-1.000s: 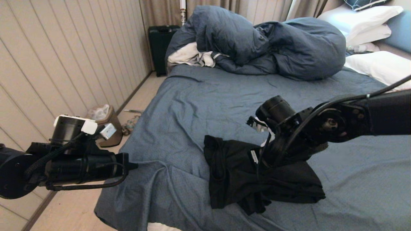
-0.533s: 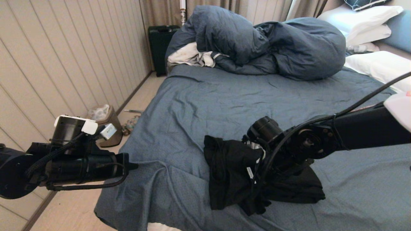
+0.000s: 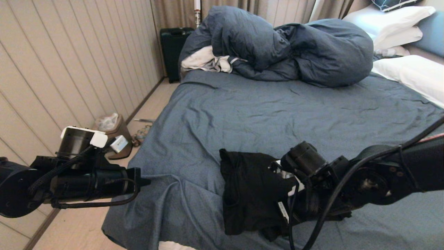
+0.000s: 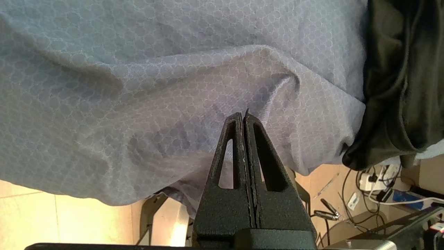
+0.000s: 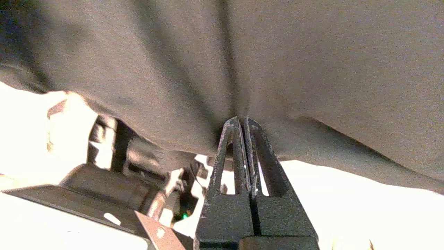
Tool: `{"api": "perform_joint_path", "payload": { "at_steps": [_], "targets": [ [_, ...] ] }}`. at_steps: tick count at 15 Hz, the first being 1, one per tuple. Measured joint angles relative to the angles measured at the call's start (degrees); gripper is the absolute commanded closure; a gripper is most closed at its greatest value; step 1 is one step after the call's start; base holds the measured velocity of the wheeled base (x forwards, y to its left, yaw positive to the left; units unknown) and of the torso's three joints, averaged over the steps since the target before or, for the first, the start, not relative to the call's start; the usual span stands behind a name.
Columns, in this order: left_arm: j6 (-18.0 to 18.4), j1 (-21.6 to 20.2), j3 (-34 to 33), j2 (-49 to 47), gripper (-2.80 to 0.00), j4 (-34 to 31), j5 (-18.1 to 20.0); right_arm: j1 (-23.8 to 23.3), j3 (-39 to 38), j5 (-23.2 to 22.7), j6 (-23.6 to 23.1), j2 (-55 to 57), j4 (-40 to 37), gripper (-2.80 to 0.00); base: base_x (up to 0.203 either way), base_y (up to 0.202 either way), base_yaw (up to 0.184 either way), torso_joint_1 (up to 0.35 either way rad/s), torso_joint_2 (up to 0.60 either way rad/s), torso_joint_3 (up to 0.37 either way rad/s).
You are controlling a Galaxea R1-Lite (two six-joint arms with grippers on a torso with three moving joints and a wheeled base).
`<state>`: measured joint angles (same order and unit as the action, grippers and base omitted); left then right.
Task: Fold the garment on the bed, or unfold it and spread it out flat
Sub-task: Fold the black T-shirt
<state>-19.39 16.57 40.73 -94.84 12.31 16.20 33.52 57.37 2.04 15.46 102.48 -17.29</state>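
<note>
the black t-shirt [image 3: 249,187] lies bunched in soft, thin folds near the bed's [image 3: 242,114] near edge, on a wrinkled slate-blue sheet with a fine honeycomb weave. the right gripper [image 5: 241,119] has its tapered black fingers pressed together, pinching a crease of the t-shirt. the left gripper [image 4: 244,114], fingers pressed together on nothing, hovers at the bed's near left corner.

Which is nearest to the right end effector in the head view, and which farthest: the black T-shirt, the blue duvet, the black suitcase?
1. Black T-shirt: bunched at the bed's near edge, directly at the right end effector, whose shut tips pinch its fabric.
2. Blue duvet: heaped across the far part of the bed.
3. Black suitcase: on the floor beyond the bed's far left corner, by the curtains.
</note>
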Motion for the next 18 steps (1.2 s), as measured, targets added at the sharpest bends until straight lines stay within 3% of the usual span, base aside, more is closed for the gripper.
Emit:
{"api": "perform_joint_path", "payload": {
  "at_steps": [5,12,18],
  "targets": [
    [0.0,0.1,0.0,-0.1,0.0,0.0,0.0,-0.9,9.9,-0.1,-0.1,-0.6,-0.3,0.0,0.0,0.0,0.0,0.0,0.0,0.0],
    [0.1,0.1,0.1,-0.2,0.0,0.2,0.0,1.8,24.9,-0.2,1.2,15.1,0.3,0.0,0.0,0.0,0.0,0.0,0.0,0.0],
    [0.1,0.0,0.1,-0.7,0.0,0.4,0.0,3.2,30.1,0.2,2.0,17.4,0.4,0.0,0.0,0.0,0.0,0.0,0.0,0.0]
  ]
}}
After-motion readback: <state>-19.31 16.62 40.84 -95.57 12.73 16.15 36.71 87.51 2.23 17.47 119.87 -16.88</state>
